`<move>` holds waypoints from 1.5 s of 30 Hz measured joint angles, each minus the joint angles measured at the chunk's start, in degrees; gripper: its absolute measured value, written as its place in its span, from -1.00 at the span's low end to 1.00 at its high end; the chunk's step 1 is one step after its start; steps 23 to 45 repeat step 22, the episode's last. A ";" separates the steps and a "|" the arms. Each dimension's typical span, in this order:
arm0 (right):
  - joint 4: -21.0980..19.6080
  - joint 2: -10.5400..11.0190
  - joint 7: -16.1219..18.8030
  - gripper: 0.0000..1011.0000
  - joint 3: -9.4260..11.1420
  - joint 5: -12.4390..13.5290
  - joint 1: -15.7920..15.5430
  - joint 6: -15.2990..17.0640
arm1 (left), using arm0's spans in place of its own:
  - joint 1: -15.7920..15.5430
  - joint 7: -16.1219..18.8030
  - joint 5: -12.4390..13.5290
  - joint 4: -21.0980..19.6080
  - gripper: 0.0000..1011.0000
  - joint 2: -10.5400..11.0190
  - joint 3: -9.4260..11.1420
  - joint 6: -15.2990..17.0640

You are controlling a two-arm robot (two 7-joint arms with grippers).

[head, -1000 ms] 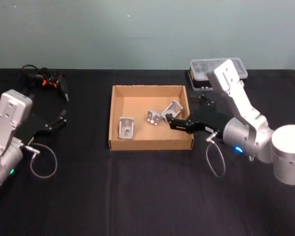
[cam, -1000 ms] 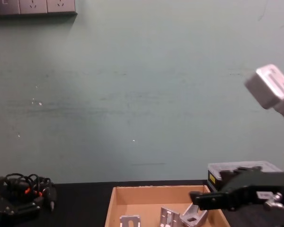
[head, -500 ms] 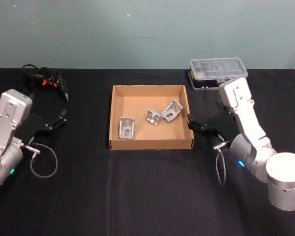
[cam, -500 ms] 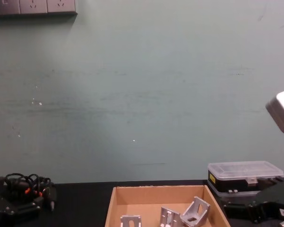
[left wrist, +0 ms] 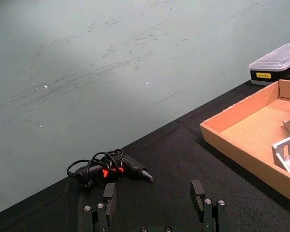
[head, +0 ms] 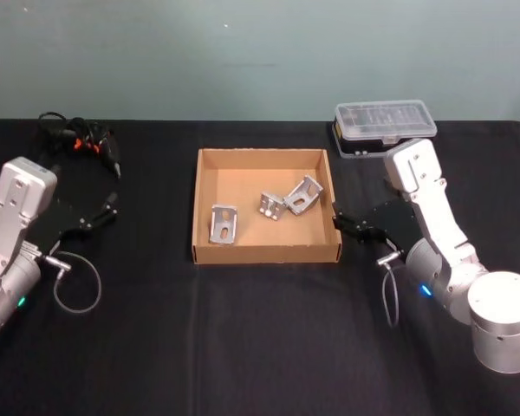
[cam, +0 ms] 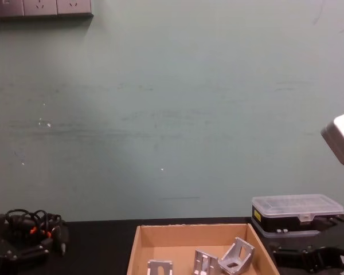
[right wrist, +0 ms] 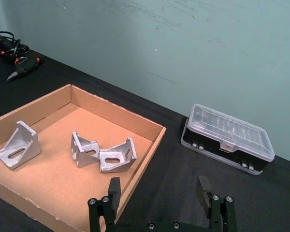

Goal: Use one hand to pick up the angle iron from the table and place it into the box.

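The tan box (head: 195, 208) sits mid-table on the black table (head: 260, 329). Three silver angle irons lie inside it: one at the left (head: 222, 224), one in the middle (head: 271, 206), one leaning at the back right (head: 303, 196). My right gripper (head: 340, 224) hovers just outside the box's right wall, open and empty. In the right wrist view the gripper (right wrist: 159, 191) has spread fingers (right wrist: 114, 191), with the box (right wrist: 150, 145) and angle irons (right wrist: 117, 157) ahead. My left gripper (head: 111, 208) rests open at the far left, also seen in its wrist view (left wrist: 153, 192).
A clear-lidded plastic case (head: 384, 128) stands behind my right arm, near the table's back edge. A black tool with orange marks and a coiled cable (head: 80, 143) lies at the back left. Bare tabletop stretches in front of the box.
My right gripper has drawn back to the right, from over the box's right side to outside its wall. The angle irons and the left arm have not moved.
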 joint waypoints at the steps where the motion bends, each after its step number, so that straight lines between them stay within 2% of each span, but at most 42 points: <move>1: -0.01 0.00 -0.01 0.98 0.00 0.01 0.00 0.01 | 0.00 0.00 0.00 0.00 1.00 0.00 0.00 0.00; 45: -0.11 0.00 -0.06 0.98 -0.02 0.20 0.00 0.08 | 0.00 0.00 0.00 0.00 1.00 0.00 0.00 0.00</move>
